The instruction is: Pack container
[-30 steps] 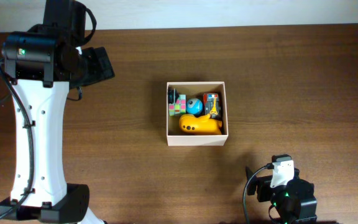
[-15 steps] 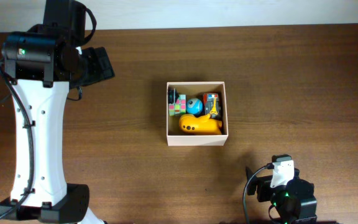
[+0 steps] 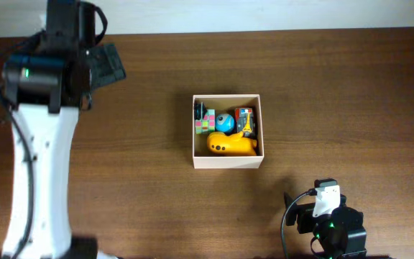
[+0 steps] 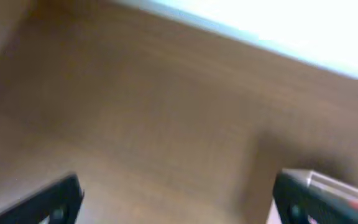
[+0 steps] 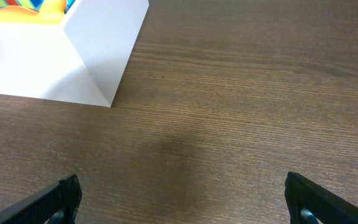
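white container [image 3: 227, 162] — wood table [image 3: 336, 86] on all sides

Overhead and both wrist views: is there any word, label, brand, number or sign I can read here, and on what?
No text can be read in any view.
container: the white outer walls are blank, in the right wrist view too.
red toy inside it: coloured markings, too small to read.
Left wrist view: too blurred to read anything.

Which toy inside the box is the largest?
The yellow toy, lying along one wall of the box; the blue ball and cube are smaller.
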`<state>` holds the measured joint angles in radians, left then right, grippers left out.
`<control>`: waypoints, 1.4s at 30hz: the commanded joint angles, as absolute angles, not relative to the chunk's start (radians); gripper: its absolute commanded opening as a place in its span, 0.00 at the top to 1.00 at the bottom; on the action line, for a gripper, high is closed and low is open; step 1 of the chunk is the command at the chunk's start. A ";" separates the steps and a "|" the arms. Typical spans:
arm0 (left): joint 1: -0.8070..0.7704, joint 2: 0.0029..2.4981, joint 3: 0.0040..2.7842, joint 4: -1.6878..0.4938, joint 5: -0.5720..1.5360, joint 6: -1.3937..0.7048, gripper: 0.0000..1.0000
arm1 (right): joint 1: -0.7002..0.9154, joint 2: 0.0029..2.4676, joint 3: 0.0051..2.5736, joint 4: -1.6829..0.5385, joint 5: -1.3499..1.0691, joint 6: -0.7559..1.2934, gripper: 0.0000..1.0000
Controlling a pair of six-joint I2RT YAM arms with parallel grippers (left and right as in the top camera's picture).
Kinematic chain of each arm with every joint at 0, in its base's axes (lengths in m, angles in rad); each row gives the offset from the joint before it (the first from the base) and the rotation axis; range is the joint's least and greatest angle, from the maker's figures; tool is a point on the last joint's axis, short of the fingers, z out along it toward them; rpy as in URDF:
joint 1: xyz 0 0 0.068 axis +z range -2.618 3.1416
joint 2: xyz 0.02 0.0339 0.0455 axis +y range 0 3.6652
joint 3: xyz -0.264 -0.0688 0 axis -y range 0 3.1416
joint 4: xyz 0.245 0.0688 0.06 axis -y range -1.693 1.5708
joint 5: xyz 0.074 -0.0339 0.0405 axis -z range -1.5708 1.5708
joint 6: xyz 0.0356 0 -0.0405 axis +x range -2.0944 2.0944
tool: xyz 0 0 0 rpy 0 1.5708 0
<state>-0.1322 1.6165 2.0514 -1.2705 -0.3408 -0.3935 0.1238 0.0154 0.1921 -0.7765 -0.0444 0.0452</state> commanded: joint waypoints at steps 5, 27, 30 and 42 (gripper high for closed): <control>-0.112 1.161 1.488 -0.862 -0.399 -0.342 0.01 | 0.117 0.004 0.179 -0.771 -0.052 0.045 0.01; 0.027 0.245 0.447 -0.748 -0.280 -0.344 0.01 | 0.117 0.004 0.179 -0.771 -0.052 0.045 0.01; 0.027 0.189 0.395 -0.747 -0.280 -0.344 0.01 | 0.117 0.004 0.179 -0.771 -0.052 0.045 0.01; 0.027 0.046 0.256 -0.747 -0.280 -0.344 0.01 | 0.117 0.004 0.179 -0.771 -0.052 0.045 0.01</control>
